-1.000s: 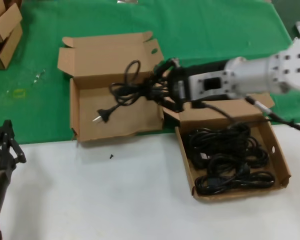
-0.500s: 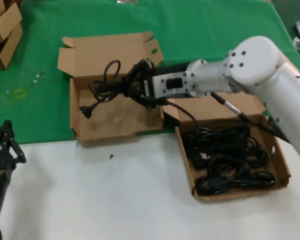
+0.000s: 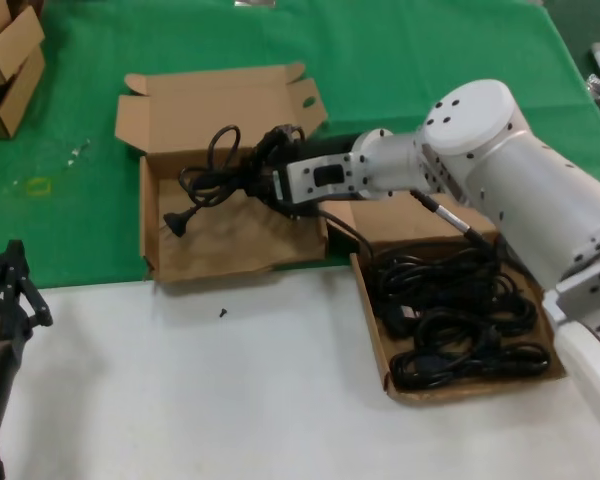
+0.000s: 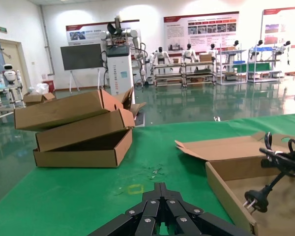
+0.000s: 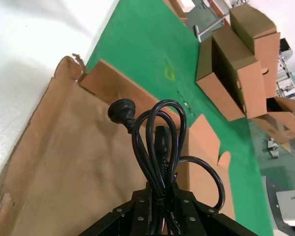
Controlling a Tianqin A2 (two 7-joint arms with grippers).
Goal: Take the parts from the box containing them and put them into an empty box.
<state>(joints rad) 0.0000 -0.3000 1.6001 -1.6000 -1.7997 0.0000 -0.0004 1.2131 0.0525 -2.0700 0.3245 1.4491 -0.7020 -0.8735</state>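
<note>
A looped black cord is being held over the empty box by the right tool, clamped on its middle. The plug is dangling at seven o'clock. It looks soft and floppy. The left tool, seemingly closed, is being kept idle.

I can read no text anywhere: the wall posters far beyond my left end effector carry print too small to make out.

matt black rubber cord; rough brown corrugated cardboard box.
</note>
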